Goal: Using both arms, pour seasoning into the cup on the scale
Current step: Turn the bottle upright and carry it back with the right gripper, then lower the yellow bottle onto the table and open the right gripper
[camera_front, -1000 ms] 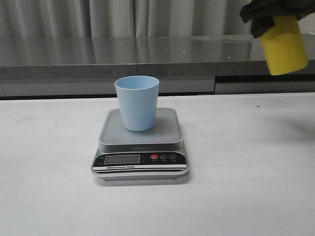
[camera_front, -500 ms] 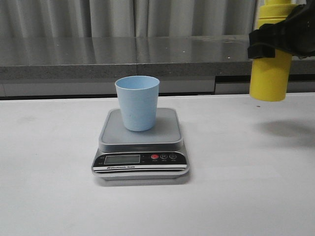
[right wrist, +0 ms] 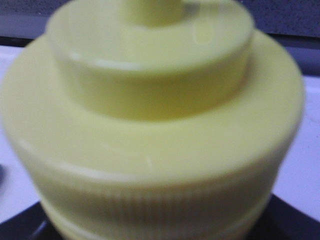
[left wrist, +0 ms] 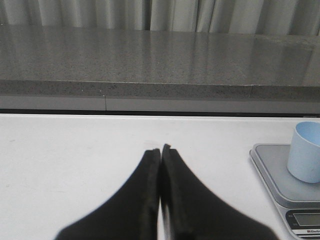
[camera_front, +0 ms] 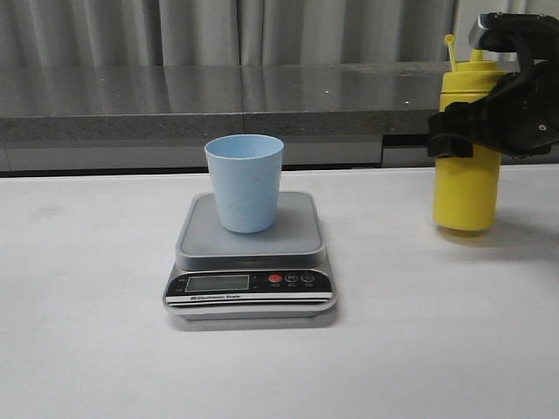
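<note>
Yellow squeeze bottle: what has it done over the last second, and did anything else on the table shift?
The right pincer has brought the yellow squeeze bottle down and leftward from the upper right corner, turning it from tilted to upright; its base now looks to be at or just above the table. The grip is unchanged. The pale blue cup and the scale beneath it have not moved.

**Black robot grippers, matte and blocky**

The right gripper (camera_front: 472,131) is a black, angular assembly of chunky plastic blocks, topped by a small silver-grey housing. In the left wrist view, the left gripper (left wrist: 161,150) shows two broad, matte black fingers (left wrist: 135,200) that taper to narrow, slightly squared tips.
</note>
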